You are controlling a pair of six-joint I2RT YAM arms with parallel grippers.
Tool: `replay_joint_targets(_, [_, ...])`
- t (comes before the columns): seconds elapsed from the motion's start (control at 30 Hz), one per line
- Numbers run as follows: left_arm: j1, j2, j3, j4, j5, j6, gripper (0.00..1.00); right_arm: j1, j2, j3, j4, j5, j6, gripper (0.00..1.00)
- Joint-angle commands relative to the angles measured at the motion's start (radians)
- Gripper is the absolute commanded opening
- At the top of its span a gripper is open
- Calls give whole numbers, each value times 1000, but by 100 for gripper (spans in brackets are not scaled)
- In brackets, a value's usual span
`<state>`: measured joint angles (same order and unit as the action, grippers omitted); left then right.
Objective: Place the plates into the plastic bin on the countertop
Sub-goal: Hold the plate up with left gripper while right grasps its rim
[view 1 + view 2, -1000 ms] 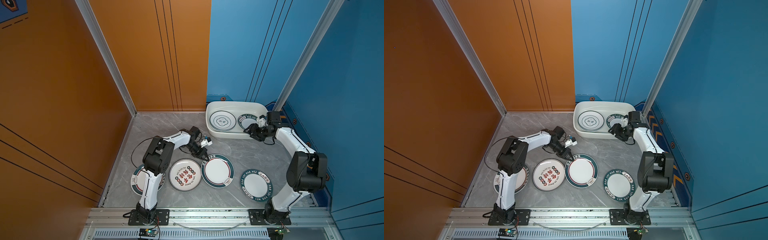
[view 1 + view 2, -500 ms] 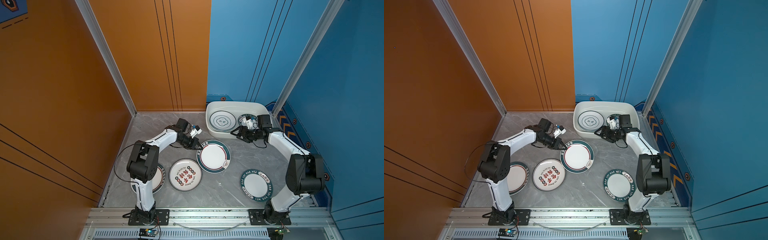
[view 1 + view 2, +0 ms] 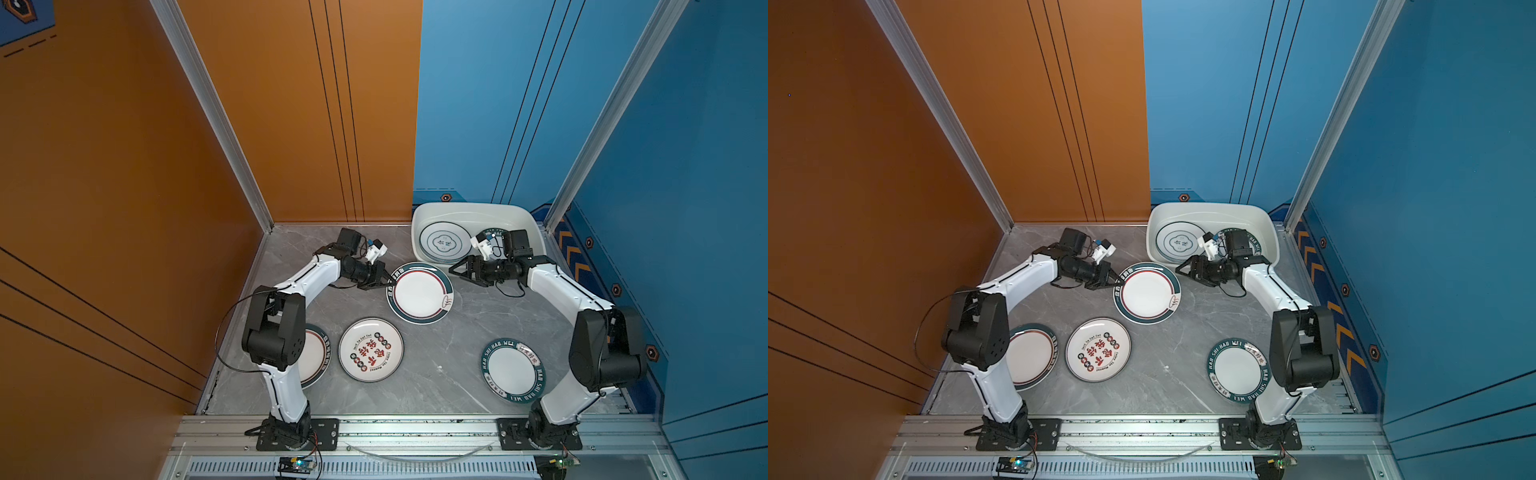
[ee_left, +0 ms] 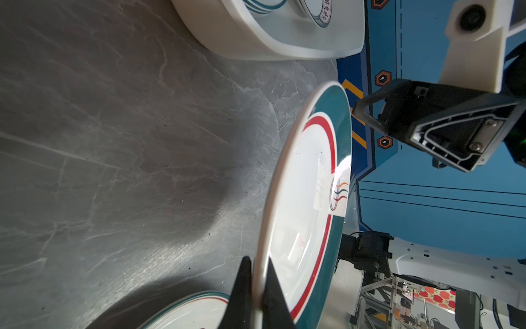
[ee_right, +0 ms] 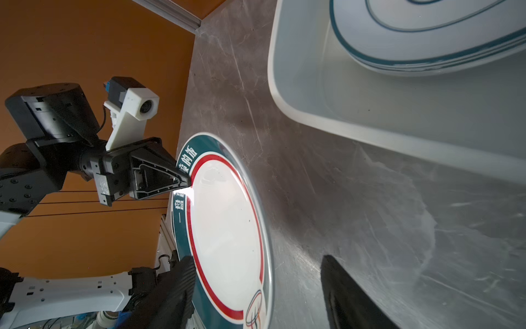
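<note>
**Plate in transfer.** We show the red-ringed plate [image 3: 419,293], dark-green-rimmed with white lettering, held tilted over the countertop [image 3: 457,332]. It sits between the two arms, just in front of the plastic bin [image 3: 473,206]. In the left wrist view, the plate [image 4: 307,199] casts a shadow on the marble beneath it.

**Grippers.** The left gripper [image 3: 388,282] pinches the plate's lettered rim, with its fingers [image 4: 242,284] pressed against opposite faces of the edge. Across from it, the right gripper [image 3: 459,274] has its jaws spread wide and points at the plate's far edge, just beside it. In the right wrist view that edge lies between the two dark fingers [image 5: 176,284]. We cannot tell whether either finger touches it.

**Bin.** The bin stands in the far right corner of the countertop, against the blue wall. Inside it we see a line-patterned plate [image 3: 444,243] on the left. Beside that is a half-hidden plate [image 3: 490,232], green-rimmed and largely covered by the right arm [image 3: 557,286].

**Remaining plates.** Three plates lie flat on the countertop nearer the front rail, well apart from the bin:
- The red-character plate [image 3: 370,350] is at the middle.
- The lettered plate [image 3: 513,370] is near the right arm's base.
- The left-hand plate [image 3: 316,355] is partly covered by the elbow of the left arm [image 3: 307,274].
</note>
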<state>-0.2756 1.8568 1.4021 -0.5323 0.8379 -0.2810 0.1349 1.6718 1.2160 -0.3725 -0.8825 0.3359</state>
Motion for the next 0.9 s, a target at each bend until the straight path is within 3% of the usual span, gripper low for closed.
replay_joint_targets(0.0, [4, -39, 41, 18, 32, -49, 0, 28, 29, -17, 20, -42, -17, 71])
replay_joint_targets(0.27, [14, -47, 72, 18, 20, -82, 0, 81, 59, -41, 75, -56, 27, 64])
replay_joint_targets(0.57, [24, -39, 78, 26, -2, -96, 0, 120, 91, -56, 180, -97, 125, 30])
replay_joint_targets(0.87, [32, -49, 72, 26, -38, -103, 0, 129, 101, -74, 263, -132, 193, 11])
